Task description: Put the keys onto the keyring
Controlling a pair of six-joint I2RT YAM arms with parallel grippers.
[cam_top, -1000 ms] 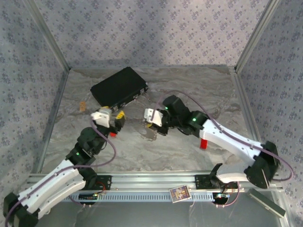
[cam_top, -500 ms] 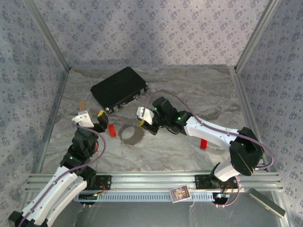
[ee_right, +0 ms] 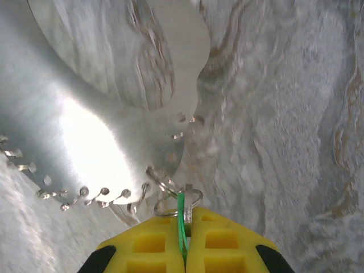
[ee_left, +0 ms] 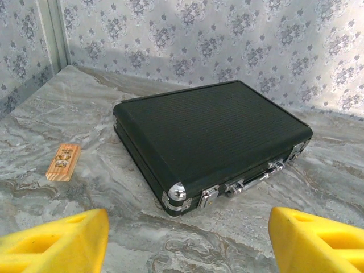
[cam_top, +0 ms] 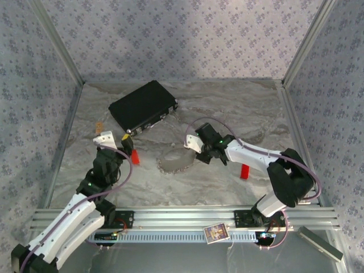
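Item: my right tool (ee_right: 185, 227), pinched tight on a green key (ee_right: 181, 211) at the keyring (ee_right: 108, 131) edge just ahead of its tips; my left tool (ee_left: 185, 242), wide and empty; risk: the thin key twists or slips in the pinch and misses the keyring.

The shiny silver keyring (cam_top: 175, 164) lies flat, a thin green key (ee_right: 182, 217) standing edge-on at its hooked rim.
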